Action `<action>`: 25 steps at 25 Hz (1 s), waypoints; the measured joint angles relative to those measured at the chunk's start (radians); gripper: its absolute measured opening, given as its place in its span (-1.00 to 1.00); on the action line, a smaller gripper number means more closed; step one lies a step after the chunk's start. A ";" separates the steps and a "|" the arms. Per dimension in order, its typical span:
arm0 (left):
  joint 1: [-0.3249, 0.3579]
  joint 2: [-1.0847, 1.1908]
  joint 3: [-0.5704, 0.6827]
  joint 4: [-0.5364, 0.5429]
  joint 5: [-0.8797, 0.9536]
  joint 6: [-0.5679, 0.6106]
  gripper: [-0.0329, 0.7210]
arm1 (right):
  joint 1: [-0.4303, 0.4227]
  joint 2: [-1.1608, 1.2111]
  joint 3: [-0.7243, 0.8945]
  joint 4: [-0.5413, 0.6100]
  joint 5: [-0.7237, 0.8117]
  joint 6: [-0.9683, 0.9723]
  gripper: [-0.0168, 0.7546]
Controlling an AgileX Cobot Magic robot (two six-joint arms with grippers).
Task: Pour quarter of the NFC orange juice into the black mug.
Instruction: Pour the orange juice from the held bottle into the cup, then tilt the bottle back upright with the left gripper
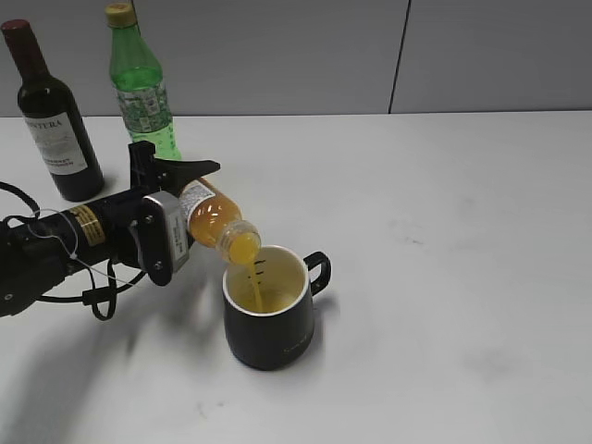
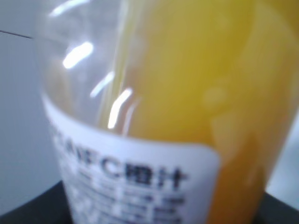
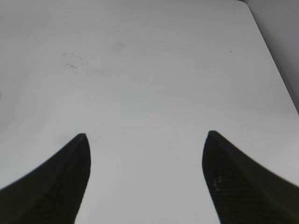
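My left gripper (image 1: 178, 199) is shut on the NFC orange juice bottle (image 1: 215, 218) and holds it tilted, neck down to the right, over the black mug (image 1: 268, 319). A thin orange stream falls from the open neck into the mug's cream-white inside. The mug stands on the white table with its handle to the right. In the left wrist view the bottle (image 2: 187, 93) fills the frame, blurred, with its label low down; the jaws show dark at the bottom corners. My right gripper (image 3: 147, 137) is open and empty over bare table; it is out of the exterior view.
A dark wine bottle (image 1: 54, 120) and a green bottle (image 1: 141, 88) stand at the back left of the white table (image 1: 444, 231), behind my left arm. A grey wall runs along the table's far edge.
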 joint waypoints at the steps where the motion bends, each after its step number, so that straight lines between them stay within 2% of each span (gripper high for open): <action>1: 0.000 0.000 0.000 -0.001 0.000 0.000 0.33 | 0.000 0.000 0.000 0.000 0.000 0.000 0.51; 25: 0.000 0.000 0.000 -0.012 0.000 0.034 0.33 | 0.000 0.000 0.000 0.000 0.000 0.000 0.51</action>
